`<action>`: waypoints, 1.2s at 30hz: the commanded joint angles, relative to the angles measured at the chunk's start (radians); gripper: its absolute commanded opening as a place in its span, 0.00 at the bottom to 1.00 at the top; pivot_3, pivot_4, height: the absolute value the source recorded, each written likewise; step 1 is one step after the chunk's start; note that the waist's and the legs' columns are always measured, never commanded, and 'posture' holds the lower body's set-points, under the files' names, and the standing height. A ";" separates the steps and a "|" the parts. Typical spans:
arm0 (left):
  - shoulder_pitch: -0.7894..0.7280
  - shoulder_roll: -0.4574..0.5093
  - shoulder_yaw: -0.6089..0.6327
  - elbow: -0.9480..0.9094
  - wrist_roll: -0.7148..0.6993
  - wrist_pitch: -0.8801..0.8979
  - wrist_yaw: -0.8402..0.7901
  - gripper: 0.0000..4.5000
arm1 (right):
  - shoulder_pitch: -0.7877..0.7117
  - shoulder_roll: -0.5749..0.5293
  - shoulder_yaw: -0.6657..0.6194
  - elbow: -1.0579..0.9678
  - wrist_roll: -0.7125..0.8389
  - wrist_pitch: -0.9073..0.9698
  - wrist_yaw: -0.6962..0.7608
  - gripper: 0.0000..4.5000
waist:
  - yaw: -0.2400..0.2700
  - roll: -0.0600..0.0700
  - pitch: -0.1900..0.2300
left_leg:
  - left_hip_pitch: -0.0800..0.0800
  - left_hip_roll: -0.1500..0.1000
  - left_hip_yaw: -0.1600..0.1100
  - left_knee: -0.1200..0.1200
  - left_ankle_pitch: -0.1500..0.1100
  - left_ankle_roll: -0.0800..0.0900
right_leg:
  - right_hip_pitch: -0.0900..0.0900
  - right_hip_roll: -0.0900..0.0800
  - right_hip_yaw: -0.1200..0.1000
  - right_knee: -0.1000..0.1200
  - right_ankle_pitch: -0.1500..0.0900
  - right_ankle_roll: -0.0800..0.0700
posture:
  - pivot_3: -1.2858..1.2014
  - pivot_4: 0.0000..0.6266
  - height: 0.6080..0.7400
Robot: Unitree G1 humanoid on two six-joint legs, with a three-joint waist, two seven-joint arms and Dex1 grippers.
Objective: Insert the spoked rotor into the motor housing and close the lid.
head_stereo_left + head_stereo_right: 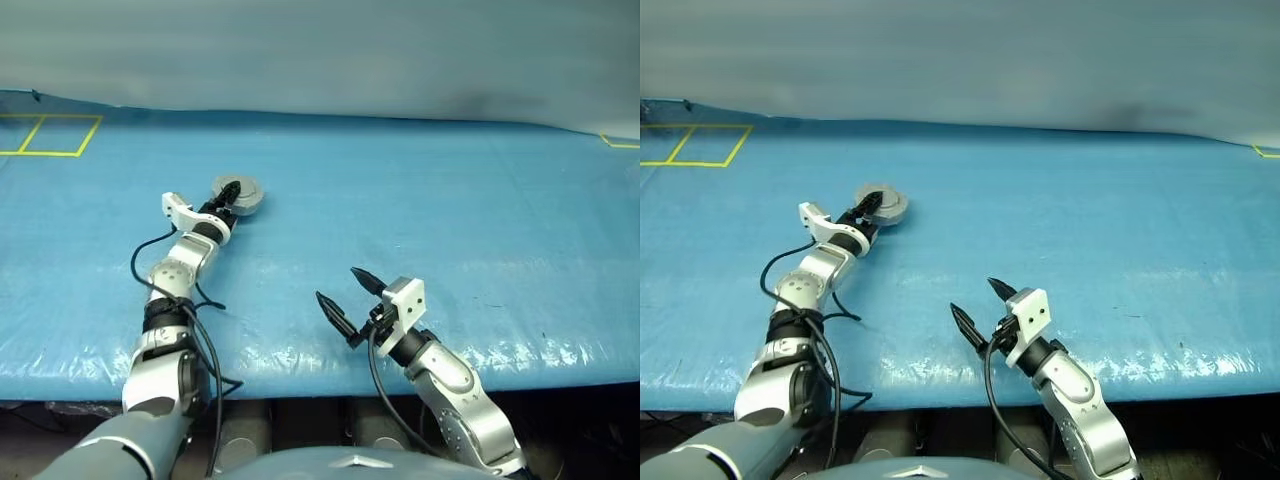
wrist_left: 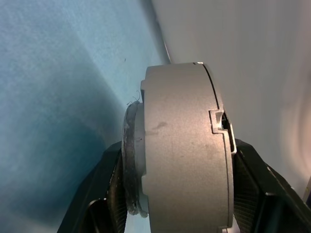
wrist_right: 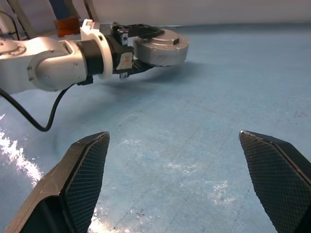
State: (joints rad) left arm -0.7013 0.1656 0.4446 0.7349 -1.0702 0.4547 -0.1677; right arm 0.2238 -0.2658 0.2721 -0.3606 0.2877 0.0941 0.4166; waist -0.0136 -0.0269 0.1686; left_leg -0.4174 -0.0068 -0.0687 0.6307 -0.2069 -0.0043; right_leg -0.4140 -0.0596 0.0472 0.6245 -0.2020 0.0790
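While my left arm reaches out over the table, these are the notes, biggest thing first.

Table: wide blue plastic-wrapped tabletop [image 1: 420,200], yellow tape squares at the far left corner; the part I work on sits left of centre.

Motor housing: short round grey metal cup [image 1: 243,196], held just above the blue sheet with its lid down on top, as far as I can judge. In the left wrist view its plain side wall and a notched seam run between my pads. Windings and bearing are hidden.

Lid: round grey metal disc [image 2: 221,145], seated along the housing's upper edge, notch visible at the seam; whether it is fully latched I cannot tell.

Spoked rotor: presumably inside the closed housing, so insertion looks done.

Left gripper [image 1: 228,198]: my black fingers are clamped across the housing, one on the lid face, one on the base, partly spread to its thickness.

Right gripper [image 1: 348,296]: spread wide, holding nothing, hovering near the table's front edge, well apart from the housing.

Step in hand: press the lid home. Squeeze squarely, pads flat on both faces, no twisting, so the seam shuts evenly around the rim.
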 commanded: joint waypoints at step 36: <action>0.832 0.195 -0.372 -1.027 0.601 0.001 -0.207 0.99 | -0.021 0.040 -0.069 0.032 -0.046 -0.016 0.009 1.00 | -0.020 0.012 -0.013 | 0.022 0.008 0.005 -0.003 -0.004 -0.010 | 0.011 -0.002 0.003 0.002 -0.003 -0.003 | 0.52 0.24 1.00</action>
State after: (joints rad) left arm 0.0992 0.3730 0.1108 -0.2404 -0.5509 0.5696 -0.3713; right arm 0.2095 -0.2258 0.2242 -0.3159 0.2399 0.1144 0.4187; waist -0.0333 -0.0147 0.1555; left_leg -0.3979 0.0014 -0.0629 0.6275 -0.2108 -0.0138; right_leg -0.4057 -0.0617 0.0505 0.6268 -0.2047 0.0756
